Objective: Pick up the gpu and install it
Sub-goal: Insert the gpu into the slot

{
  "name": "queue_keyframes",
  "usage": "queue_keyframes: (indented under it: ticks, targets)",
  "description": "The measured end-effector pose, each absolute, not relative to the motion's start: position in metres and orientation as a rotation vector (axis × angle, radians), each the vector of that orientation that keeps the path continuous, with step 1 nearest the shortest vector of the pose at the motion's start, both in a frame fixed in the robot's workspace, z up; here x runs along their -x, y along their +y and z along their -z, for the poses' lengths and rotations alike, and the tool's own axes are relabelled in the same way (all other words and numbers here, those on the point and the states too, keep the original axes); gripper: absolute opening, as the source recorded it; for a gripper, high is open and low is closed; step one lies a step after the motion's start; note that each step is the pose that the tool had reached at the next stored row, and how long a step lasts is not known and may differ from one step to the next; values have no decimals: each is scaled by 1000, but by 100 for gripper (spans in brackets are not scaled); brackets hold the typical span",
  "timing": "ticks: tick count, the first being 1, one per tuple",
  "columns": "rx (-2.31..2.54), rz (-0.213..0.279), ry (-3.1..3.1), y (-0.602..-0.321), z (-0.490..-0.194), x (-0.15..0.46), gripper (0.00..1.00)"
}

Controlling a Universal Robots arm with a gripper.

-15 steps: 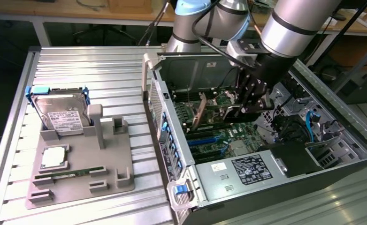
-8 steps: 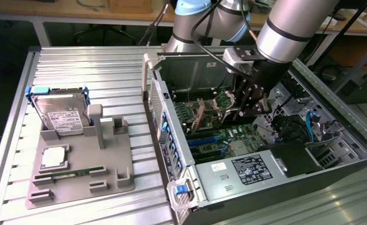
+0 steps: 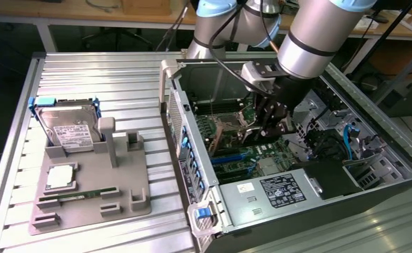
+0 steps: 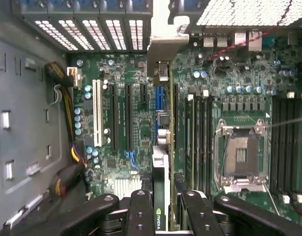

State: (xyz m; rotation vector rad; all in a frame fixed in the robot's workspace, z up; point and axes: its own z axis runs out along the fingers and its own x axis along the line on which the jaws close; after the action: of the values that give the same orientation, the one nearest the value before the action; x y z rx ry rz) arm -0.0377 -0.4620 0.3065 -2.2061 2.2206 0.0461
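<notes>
the pincer [image 4: 163, 206] is seen inside the open computer case [image 3: 374, 158], clenched on the gpu [image 4: 161, 162]. the card is grasped edge-on between the two black fingers [image 4: 139, 211], and it hangs directly under the pincer, above the motherboard [image 4: 136, 123]. its silver end bracket [image 4: 163, 49] is reached at the far end from the pincer, close to the perforated rear wall of the case. whether the card is already seated in a slot cannot be told. to one side of the pincer the long black and white expansion slots [image 4: 97, 113] are found, to the other side the empty cpu socket [image 4: 241, 157]. well apart from the pincer, outside the case on the counter [image 3: 107, 74], a grey holder tray [image 3: 136, 184] is placed, with a hard drive [image 3: 69, 129] standing in it and a ram stick [image 3: 76, 196] lying in it.
</notes>
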Motion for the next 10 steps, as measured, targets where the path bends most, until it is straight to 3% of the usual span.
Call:
queue_keyframes:
  ticks: [10]
  targets:
    - [2208,-51,2223,-461,-289,56,27]
